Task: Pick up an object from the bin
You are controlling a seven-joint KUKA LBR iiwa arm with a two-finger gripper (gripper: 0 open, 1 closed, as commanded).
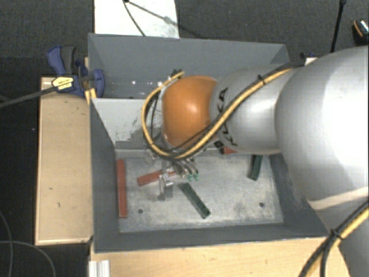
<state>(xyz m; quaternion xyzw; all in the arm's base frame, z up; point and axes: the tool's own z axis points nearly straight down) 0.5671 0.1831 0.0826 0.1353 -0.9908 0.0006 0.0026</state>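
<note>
A: How far along was the pick?
B: Nothing looked lifted. The gripper (167, 184) sat low near the middle of the bin (242, 208), at the right end of a short red-brown stick (149, 179), with a dark green stick (196, 201) just beside.
A: Wide or closed?
B: Couldn't tell — grasp and lift were left.

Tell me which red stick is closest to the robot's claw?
The short red stick, slanted right beside the gripper. The long red stick lies farther away on the left.
</note>
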